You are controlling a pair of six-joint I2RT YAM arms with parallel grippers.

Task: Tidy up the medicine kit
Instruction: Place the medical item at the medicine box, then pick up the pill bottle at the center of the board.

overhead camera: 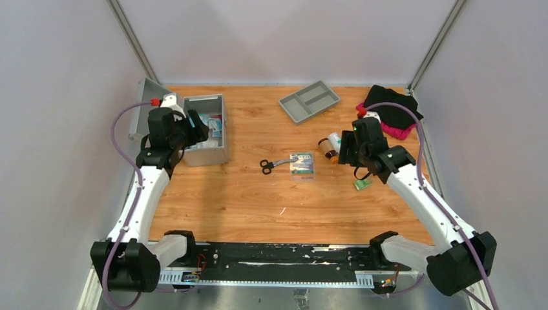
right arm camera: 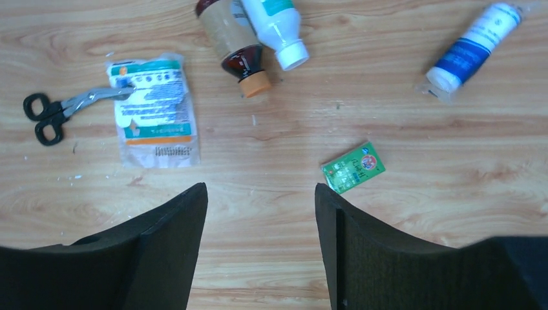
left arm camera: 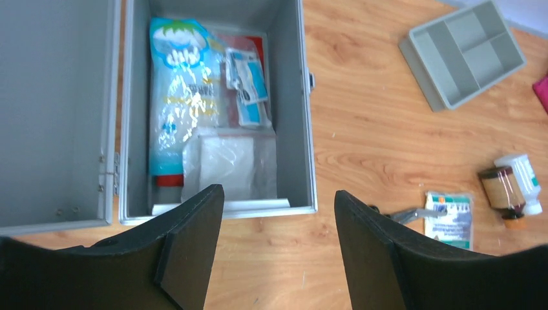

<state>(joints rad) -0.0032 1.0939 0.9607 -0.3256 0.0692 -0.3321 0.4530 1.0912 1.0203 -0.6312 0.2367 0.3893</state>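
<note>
On the wooden bench (overhead camera: 258,200), the open silver-grey metal medicine kit (overhead camera: 207,155) is sitting at ten o'clock. Your left end effector (left arm camera: 278,194) is hovering wide and empty over its near wall. Your right end effector (right arm camera: 260,190) is hanging wide and empty. The small flat green packet (right arm camera: 353,167) is lying at its two o'clock, so you should be shifting that way and squaring across its short sides before descending.
</note>
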